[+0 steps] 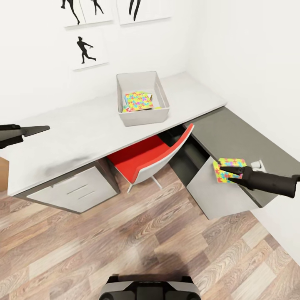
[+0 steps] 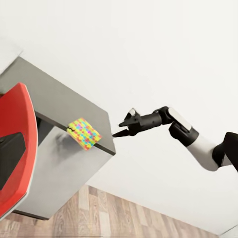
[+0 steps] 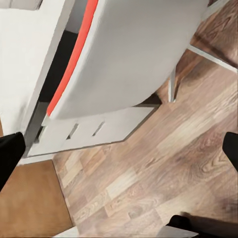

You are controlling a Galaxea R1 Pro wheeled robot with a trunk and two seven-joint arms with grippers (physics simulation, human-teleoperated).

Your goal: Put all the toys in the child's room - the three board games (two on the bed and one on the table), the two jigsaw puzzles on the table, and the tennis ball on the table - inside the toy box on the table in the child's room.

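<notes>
Head view: right gripper (image 1: 225,174) sits at the near corner of the dark grey cabinet top (image 1: 233,137), its two fingers spread close to a jigsaw puzzle (image 1: 227,168) that overhangs the cabinet's front edge. From the left wrist view the same puzzle (image 2: 84,133) rests tilted on that corner with the right gripper (image 2: 120,128) just beside it, fingers apart and not yet pinching — released, holding nothing.

Left gripper (image 1: 39,130) hovers over the far left end of the table (image 1: 75,129), fingers wide apart. Nothing is in it.

Toy box (image 1: 143,98) stands mid-table, well apart from the cabinet corner; another jigsaw puzzle (image 1: 138,100) already lies inside, over other coloured items I cannot identify. Red chair (image 1: 150,160) is tucked below, between box and cabinet.

Step in hand, by my reading: grasp the overhanging puzzle. To do it well — slide the fingers further on so they straddle the thin edge, one above, one below, then close. Keep the approach level; a nudge could tip the puzzle off the corner onto the wood floor (image 1: 137,241). Afterwards lift clear of the chair back and carry leftward to the box.
</notes>
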